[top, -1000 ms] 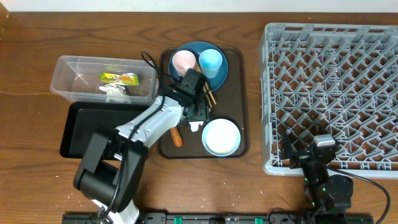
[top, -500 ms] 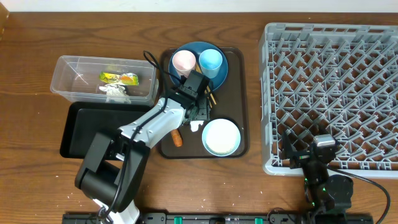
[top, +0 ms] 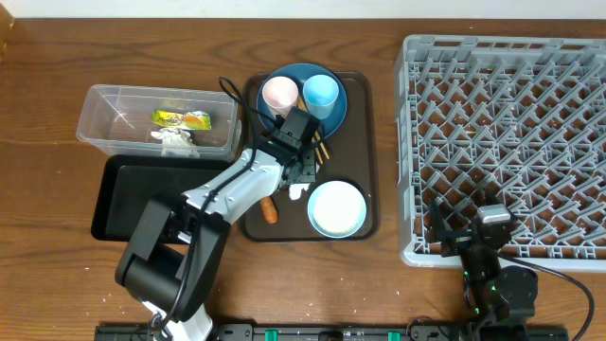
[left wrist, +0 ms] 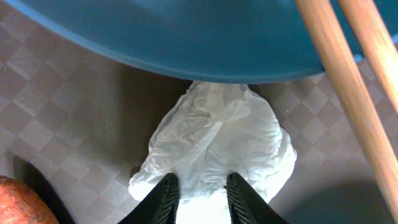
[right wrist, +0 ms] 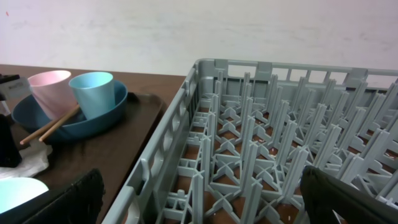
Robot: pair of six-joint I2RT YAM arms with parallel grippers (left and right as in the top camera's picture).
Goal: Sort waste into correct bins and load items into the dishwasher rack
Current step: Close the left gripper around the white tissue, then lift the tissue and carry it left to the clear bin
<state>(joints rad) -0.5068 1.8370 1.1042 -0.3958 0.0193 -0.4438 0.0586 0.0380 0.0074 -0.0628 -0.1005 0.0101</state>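
My left gripper (left wrist: 200, 180) is closing on the crumpled white paper (left wrist: 217, 143), which lies on the brown serving tray (top: 360, 161) just below the blue plate's (left wrist: 186, 37) rim. Seen from above, the left gripper (top: 301, 180) sits between plate and white bowl (top: 336, 208). The wooden chopsticks (left wrist: 348, 93) lean off the plate to the right. An orange carrot (top: 270, 209) lies at the left. A pink cup (top: 279, 92) and a light blue cup (top: 320, 92) stand on the plate. My right gripper (right wrist: 202, 199) is open over the near corner of the grey dishwasher rack (top: 511, 142).
The clear tub (top: 114, 114) at the left holds a yellow-green wrapper (top: 180, 119) and pale scraps. The black tray (top: 123, 199) lies in front of it, partly under my left arm. The rack's upright pegs (right wrist: 249, 124) fill the right side.
My left gripper's jaws have narrowed and are closing on the white paper. The arm shifted slightly toward the plate. The right arm has not moved.
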